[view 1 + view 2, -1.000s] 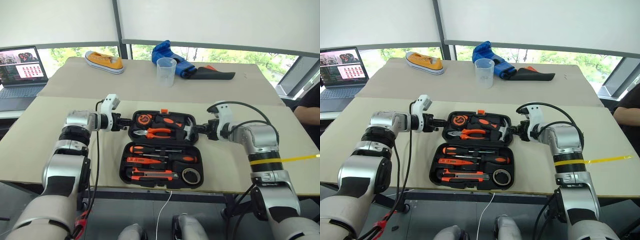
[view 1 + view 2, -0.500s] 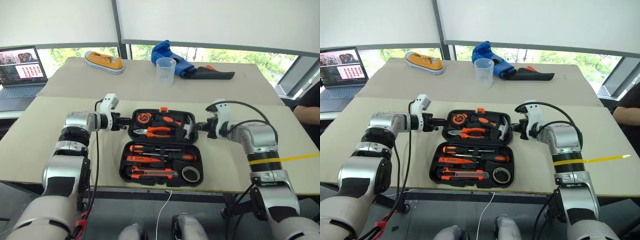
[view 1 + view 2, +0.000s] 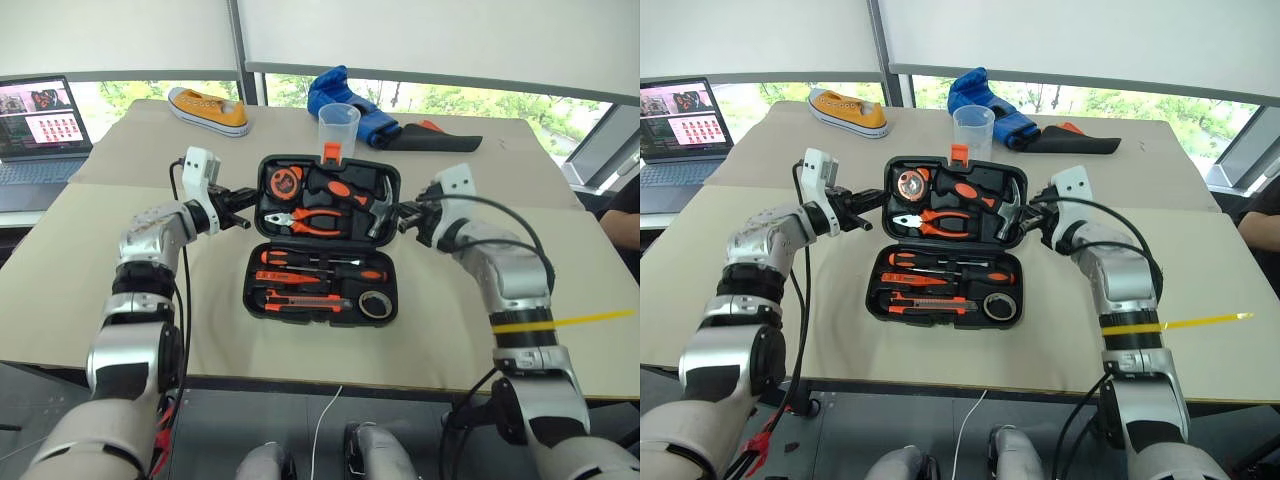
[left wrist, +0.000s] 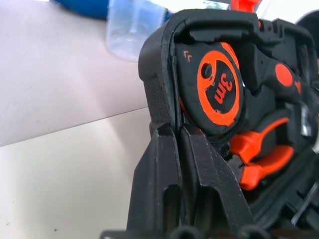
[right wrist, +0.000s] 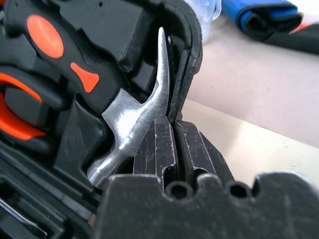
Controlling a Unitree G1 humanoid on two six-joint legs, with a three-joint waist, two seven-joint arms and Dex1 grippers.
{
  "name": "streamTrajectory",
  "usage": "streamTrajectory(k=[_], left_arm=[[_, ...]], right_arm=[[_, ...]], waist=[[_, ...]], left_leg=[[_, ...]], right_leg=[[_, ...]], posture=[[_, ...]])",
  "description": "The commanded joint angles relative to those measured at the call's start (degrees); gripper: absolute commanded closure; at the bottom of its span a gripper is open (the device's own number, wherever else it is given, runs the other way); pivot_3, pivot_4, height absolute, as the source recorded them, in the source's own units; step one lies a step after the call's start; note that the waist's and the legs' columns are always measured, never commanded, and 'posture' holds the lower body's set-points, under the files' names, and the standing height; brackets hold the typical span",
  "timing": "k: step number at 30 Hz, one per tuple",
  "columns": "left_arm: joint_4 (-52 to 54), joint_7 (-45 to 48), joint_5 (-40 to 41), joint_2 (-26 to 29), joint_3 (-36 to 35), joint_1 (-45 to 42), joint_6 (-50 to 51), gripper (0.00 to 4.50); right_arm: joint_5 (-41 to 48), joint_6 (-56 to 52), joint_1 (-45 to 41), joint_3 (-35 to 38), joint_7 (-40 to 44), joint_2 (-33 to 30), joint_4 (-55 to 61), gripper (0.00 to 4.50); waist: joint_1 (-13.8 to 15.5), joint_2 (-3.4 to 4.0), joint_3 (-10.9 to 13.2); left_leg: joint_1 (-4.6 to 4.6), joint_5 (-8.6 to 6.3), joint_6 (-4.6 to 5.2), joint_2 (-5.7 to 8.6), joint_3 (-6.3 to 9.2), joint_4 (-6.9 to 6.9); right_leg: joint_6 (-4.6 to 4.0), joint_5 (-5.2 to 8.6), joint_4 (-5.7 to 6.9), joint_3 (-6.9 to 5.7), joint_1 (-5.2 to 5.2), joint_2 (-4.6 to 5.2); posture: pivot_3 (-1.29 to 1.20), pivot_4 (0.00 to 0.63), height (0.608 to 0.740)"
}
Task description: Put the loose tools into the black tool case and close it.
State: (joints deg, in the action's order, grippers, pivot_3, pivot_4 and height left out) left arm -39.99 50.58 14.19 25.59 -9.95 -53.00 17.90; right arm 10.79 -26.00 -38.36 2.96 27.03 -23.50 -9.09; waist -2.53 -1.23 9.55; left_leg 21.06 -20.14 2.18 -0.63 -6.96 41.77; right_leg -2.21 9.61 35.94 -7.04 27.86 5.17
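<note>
The black tool case (image 3: 262,289) lies open on the table, its far half (image 3: 342,169) tilted up off the surface. My left gripper (image 3: 245,197) is shut on that half's left rim (image 4: 158,84). My right gripper (image 3: 402,213) is shut on its right rim (image 5: 192,55), beside the hammer head (image 5: 142,119). In the near half sit two black-orange screwdrivers (image 3: 320,272), the utility knife (image 3: 300,303), the black tape roll (image 3: 375,306) and a small orange tester screwdriver (image 3: 285,290). The raised half holds a tape measure (image 4: 217,89), pliers (image 3: 315,222) and the hammer.
A clear plastic cup (image 3: 338,125) stands just behind the raised half. Farther back lie a yellow shoe (image 3: 208,110) and a blue cloth (image 3: 345,95) with a black sheath (image 3: 440,142). A laptop (image 3: 40,115) sits at far left. A person's arm (image 3: 625,205) shows at right.
Both grippers have risen with the far half's side rims pinched, tilting that half up from flat. The right gripper's fingers closed. The whole picture has also shifted.
</note>
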Motion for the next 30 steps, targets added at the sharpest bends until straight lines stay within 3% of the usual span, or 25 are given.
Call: streamTrajectory(k=[1,5,11,14,16,17,21,25,30], left_arm=[[11.6,-3.9,-1.8,-0.6,0.9,6.0,-8.5,4.50],[23.7,-9.2,-3.5,-0.3,0.4,16.8,-12.0,4.50],[42.0,-12.3,-0.1,3.2,-3.8,31.8,-5.7,2.41],[48.4,-10.8,3.4,7.0,-6.4,37.5,1.2,1.38],[48.8,-9.3,7.5,10.6,-10.7,39.9,6.9,0.70],[47.6,-9.1,8.9,11.8,-12.0,40.0,9.0,0.40],[41.5,-9.9,11.6,13.4,-10.3,34.1,17.8,0.40],[33.4,-10.0,11.0,13.4,-5.7,24.2,23.8,0.40],[18.7,-12.8,8.1,9.1,0.0,8.1,27.9,0.40]], right_arm=[[-6.2,17.0,8.1,-1.7,-1.0,-1.7,6.4,4.47],[-9.6,28.7,18.0,-1.6,-0.8,-4.1,11.4,4.47],[-3.7,29.3,32.0,3.6,4.9,-9.9,25.3,2.48],[1.1,24.8,38.2,6.2,10.1,-14.3,32.5,1.48],[9.0,16.6,42.8,8.9,13.5,-17.3,37.3,0.83],[13.1,12.0,43.3,10.1,13.3,-17.8,38.9,0.76],[21.0,-3.6,35.6,10.2,7.7,-17.2,36.9,0.76],[21.4,-13.2,24.2,6.5,4.3,-16.1,30.4,0.76],[20.4,-24.3,7.1,3.9,-2.0,-10.0,17.1,0.76]], waist=[[0.1,0.02,0.0],[0.1,0.03,0.0],[0.6,0.04,0.0],[1.2,0.03,0.0],[1.9,0.02,0.0],[2.0,0.01,0.0],[2.2,-0.04,0.0],[2.7,-0.15,0.0],[2.8,-0.20,0.0]], left_leg=[[0.03,0.00,0.00,-0.01,0.03,-0.03],[-0.11,0.00,0.00,-0.07,0.03,-0.02],[-1.29,-0.02,0.01,-0.29,0.33,-0.19],[-1.50,0.02,0.07,-0.32,0.32,-0.10],[-1.80,0.00,0.09,-0.32,0.30,-0.09],[-1.84,0.00,0.10,-0.33,0.31,-0.11],[-1.88,0.04,0.13,-0.40,0.30,-0.07],[-1.78,0.12,0.25,-0.24,0.28,-0.07],[-1.64,0.15,0.26,-0.19,0.28,-0.05]], right_leg=[[0.00,0.00,-0.08,-0.03,-0.01,0.01],[0.00,0.01,-0.18,0.00,-0.25,0.01],[0.16,0.26,-0.53,0.16,-1.46,0.13],[0.48,0.45,-0.41,0.48,-1.60,0.23],[0.50,0.46,-0.20,0.81,-1.72,0.29],[0.50,0.47,-0.12,0.90,-1.71,0.33],[0.50,0.45,0.01,0.94,-1.71,0.23],[0.43,0.37,0.00,1.00,-1.64,0.19],[-0.13,0.10,-0.09,0.88,-1.59,-0.01]], posture=[[0.00,0.150,0.724],[0.00,0.150,0.724],[0.00,0.150,0.724],[0.00,0.150,0.724],[0.00,0.150,0.724],[0.00,0.150,0.724],[0.00,0.150,0.724],[0.00,0.150,0.724],[0.00,0.150,0.724]])
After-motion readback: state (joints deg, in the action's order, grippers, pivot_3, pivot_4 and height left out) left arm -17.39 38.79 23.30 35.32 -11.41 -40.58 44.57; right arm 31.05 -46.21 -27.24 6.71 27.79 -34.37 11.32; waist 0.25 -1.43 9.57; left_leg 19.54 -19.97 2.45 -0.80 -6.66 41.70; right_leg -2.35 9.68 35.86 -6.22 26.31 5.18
